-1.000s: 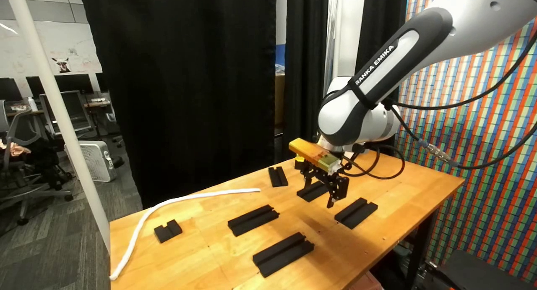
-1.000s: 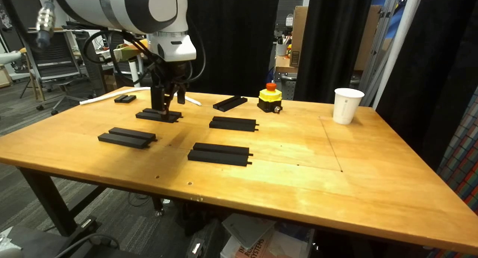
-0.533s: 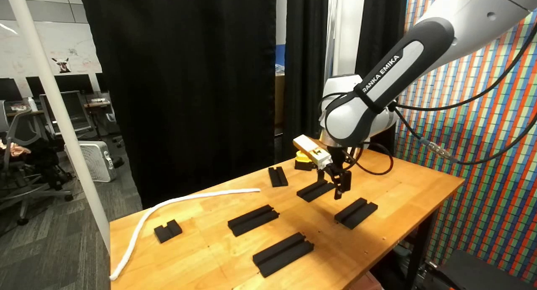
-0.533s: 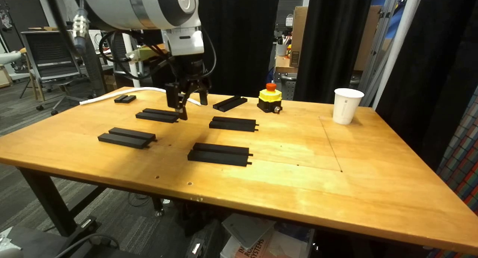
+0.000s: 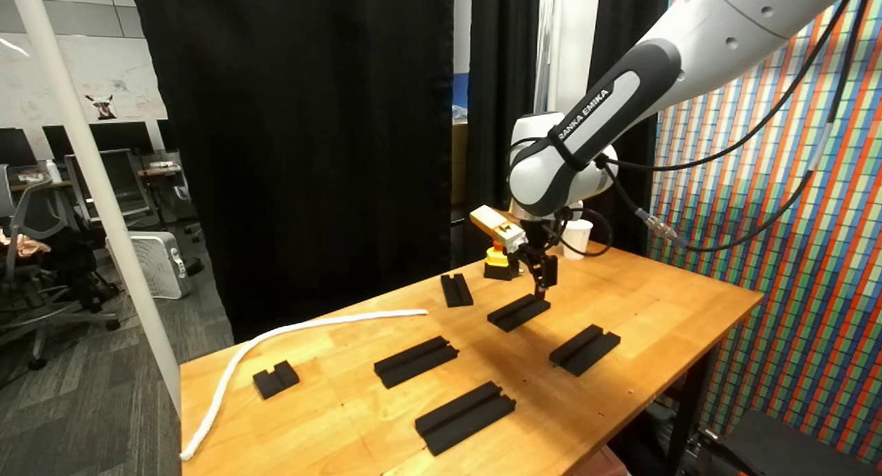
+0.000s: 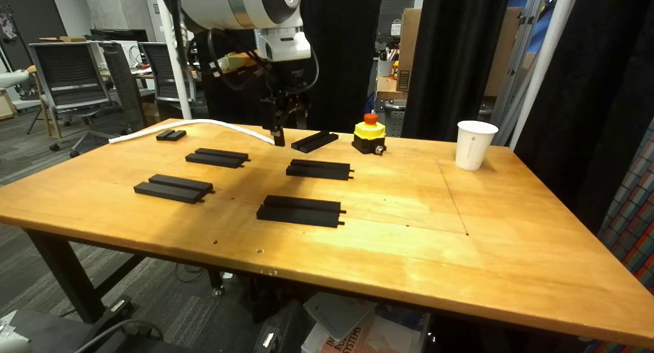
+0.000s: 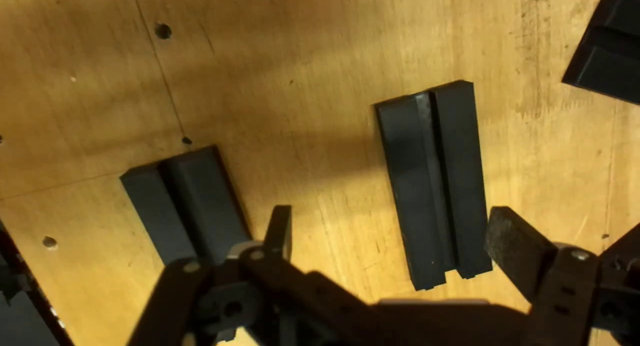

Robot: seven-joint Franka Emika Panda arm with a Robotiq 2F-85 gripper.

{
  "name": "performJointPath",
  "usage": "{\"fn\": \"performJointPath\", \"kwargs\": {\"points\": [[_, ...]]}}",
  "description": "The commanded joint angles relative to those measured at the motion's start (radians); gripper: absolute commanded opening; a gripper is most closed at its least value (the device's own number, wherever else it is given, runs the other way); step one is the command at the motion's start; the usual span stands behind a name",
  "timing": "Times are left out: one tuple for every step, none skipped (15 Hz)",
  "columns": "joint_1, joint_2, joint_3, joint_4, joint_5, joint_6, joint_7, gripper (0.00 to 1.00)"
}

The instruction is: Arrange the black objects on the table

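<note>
Over the last second, the gripper (image 7: 390, 226) has travelled toward the red-topped button (image 6: 370, 132). Its jaws stand wide apart above the table (image 6: 388, 261), holding nothing. Outward from the button in an exterior view: the angled black block (image 6: 318, 143) lies just beside it, left. The straight block (image 6: 318, 172) lies near, in front of it, and appears to be the one between the jaws in the wrist view. Farther out are the front block (image 6: 299, 215), forward and left of the button, and the rear-left block (image 6: 214, 160), well left of it. The front-left block (image 6: 168, 191) and short block (image 6: 176, 135) lie outermost. None of these has shifted, so the layout is not advanced; the move probably serves alignment over the straight block.
</note>
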State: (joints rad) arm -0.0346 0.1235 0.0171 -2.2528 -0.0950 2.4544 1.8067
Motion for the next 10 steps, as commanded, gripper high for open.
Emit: {"fn": "performJointPath", "kwargs": {"points": [[0.015,0.103,-0.024,0.121,0.021,-0.024,-0.124,1.0],[0.014,0.127,-0.023,0.142,0.031,-0.021,-0.176,1.0],[0.014,0.149,-0.024,0.162,0.038,-0.022,-0.22,1.0],[0.015,0.168,-0.025,0.181,0.045,-0.025,-0.258,1.0],[0.016,0.189,-0.026,0.201,0.052,-0.028,-0.295,1.0],[0.018,0.205,-0.028,0.218,0.059,-0.033,-0.321,1.0],[0.021,0.221,-0.032,0.234,0.06,-0.036,-0.344,1.0],[0.023,0.237,-0.033,0.244,0.07,-0.033,-0.367,1.0],[0.025,0.25,-0.035,0.254,0.078,-0.033,-0.385,1.0],[0.026,0.263,-0.035,0.263,0.087,-0.033,-0.406,1.0]]}}
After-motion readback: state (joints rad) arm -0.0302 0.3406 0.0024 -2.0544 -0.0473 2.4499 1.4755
